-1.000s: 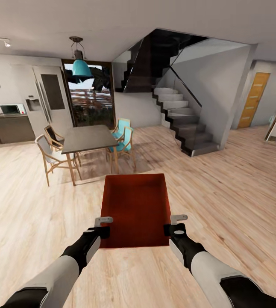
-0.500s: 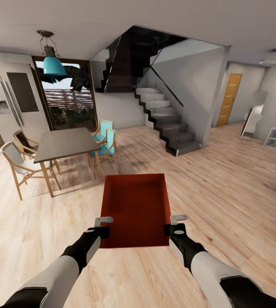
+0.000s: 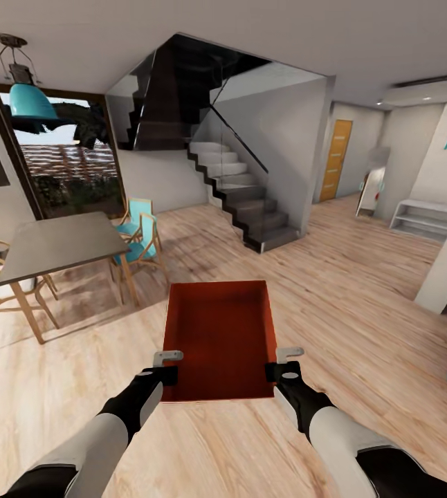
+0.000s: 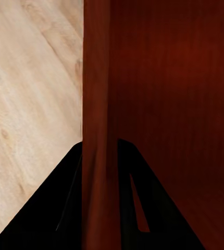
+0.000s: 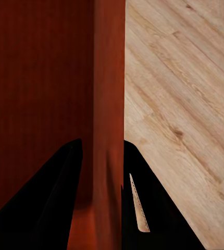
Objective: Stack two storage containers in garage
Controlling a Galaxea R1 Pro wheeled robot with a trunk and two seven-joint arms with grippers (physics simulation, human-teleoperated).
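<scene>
Our left gripper [image 3: 167, 367] pinches the left wall of the red-orange storage container [image 3: 220, 337] and our right gripper [image 3: 284, 363] pinches its right wall, each wall clamped between two dark fingers [image 4: 65, 208] in the wrist views, so we hold the box level in front of us above the light wood-plank floor [image 3: 362, 290]. Inside we see nothing but its bare flat bottom. Ahead to the left stand a grey dining table [image 3: 57, 242] with wooden chairs [image 3: 137, 238], farther off a dark staircase [image 3: 241, 200], and an orange-wood door [image 3: 335, 160] beyond open floor.
</scene>
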